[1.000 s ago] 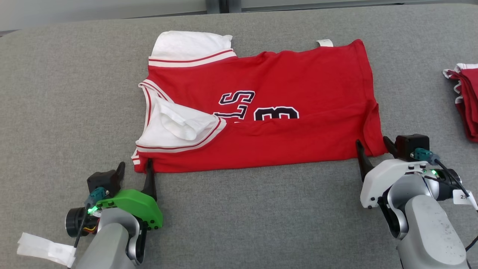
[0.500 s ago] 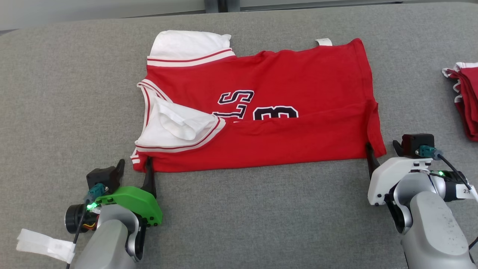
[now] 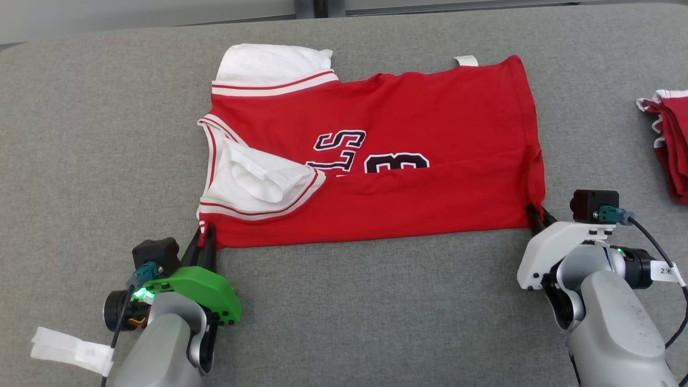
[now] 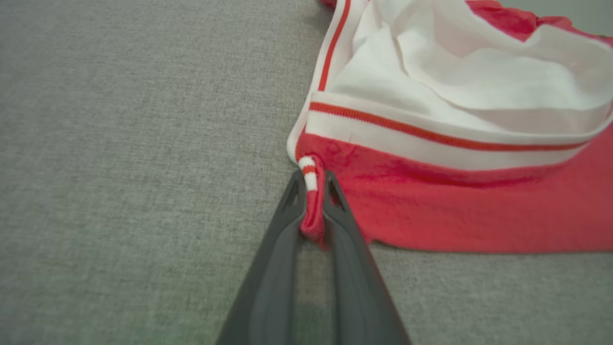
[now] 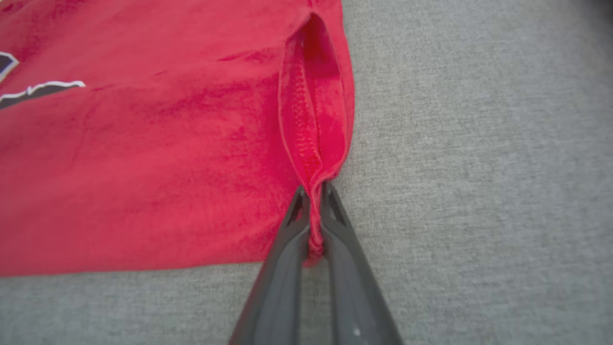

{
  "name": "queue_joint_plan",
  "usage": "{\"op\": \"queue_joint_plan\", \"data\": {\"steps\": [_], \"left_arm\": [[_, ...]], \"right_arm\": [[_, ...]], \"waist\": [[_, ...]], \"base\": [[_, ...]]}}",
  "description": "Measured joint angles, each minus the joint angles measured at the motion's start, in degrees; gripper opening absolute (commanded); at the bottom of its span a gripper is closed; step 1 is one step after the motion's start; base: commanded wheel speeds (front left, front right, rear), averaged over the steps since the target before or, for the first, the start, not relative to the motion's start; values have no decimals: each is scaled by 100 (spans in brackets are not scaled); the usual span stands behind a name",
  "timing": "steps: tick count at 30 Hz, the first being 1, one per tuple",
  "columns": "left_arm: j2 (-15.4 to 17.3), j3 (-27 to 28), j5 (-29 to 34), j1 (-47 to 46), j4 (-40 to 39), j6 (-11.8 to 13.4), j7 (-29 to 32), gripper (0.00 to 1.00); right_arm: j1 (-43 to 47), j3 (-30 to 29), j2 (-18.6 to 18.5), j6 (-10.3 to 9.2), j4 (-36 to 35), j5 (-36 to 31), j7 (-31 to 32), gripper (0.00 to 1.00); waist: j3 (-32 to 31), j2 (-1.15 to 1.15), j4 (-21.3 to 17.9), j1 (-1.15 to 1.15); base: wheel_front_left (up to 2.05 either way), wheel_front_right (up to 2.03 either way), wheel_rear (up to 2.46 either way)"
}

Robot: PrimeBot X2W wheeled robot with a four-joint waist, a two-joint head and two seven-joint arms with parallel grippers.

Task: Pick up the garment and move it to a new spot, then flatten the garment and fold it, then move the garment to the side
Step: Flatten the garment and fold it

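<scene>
The red jersey [image 3: 419, 123] lies spread on the grey fabric surface [image 3: 80, 161], in the middle of the head view. Its length runs left to right, with the collar end at the left and the hem at the right. The near long edge is folded up over the body, so the fold covers the lower part of the dark lettering and number. One white sleeve [image 3: 252, 180] with red stripes lies folded on top near the left end, and the other white sleeve [image 3: 271, 64] sticks out at the far left corner. A small white tag [image 3: 466, 61] pokes out from the far edge.

The left gripper [image 3: 204, 236] sits at the jersey's near left corner. In the left wrist view its dark fingers [image 4: 282, 230] are pressed together on the striped corner trim, which bunches between them. The right gripper [image 3: 537, 217] sits at the near right corner. In the right wrist view its fingers [image 5: 287, 239] are squeezed narrow on a gathered pinch of red hem.

A second red garment [image 3: 669, 140], folded, lies well apart at the right edge of the surface.
</scene>
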Motion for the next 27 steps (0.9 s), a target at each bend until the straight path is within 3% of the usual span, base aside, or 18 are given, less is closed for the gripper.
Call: {"op": "queue_joint_plan", "data": {"steps": [13,27], "left_arm": [[91,237,-59,582,-637,-102,20,0],[189,172,-155,1892,-1738,46,215,0]], "right_arm": [[828,25,-141,-3,-857,1287,-21,0],[1705,-85,-162,-4,-1562,1491,289,0]], "waist": [[-348,0,-26,0],[-637,0,3,0]], "base": [[0,0,0],[0,0,0]]}}
